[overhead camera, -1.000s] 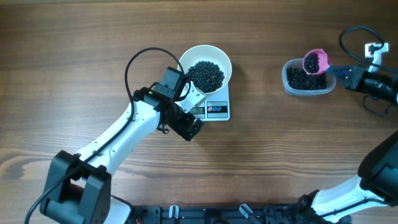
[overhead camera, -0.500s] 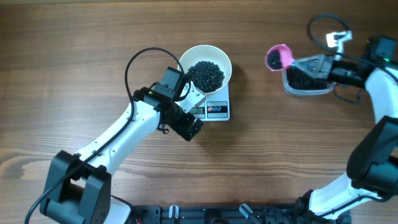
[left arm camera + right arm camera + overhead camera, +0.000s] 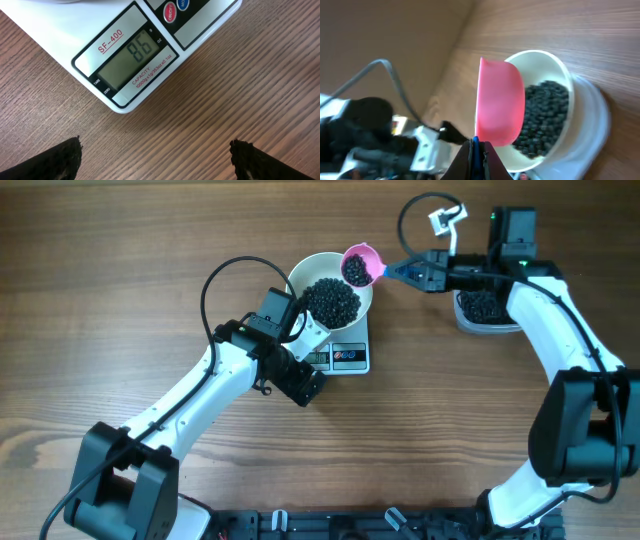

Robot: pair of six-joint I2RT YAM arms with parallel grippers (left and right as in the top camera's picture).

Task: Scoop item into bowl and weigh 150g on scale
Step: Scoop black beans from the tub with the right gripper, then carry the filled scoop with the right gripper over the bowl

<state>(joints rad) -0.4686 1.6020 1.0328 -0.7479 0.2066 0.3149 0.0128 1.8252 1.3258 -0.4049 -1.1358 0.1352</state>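
While the left gripper hung low over the table with its jaws spread wide and holding nothing, the scale lay just ahead of its fingertips, and the display read 86. The bowl sat on the scale beyond those jaws, with a dark heap of beans at its middle. The pink scoop, loaded with more beans, was over the bowl's right rim, out in front of the right gripper, whose jaws were clamped on the scoop's handle. The clear tub, with beans left in it, lay behind and below those jaws, partly hidden by the arm. Judgement: filling somewhat past halfway; this scoopful not yet tipped; probably several more loads needed, smaller ones near the target, with the display checked after each.
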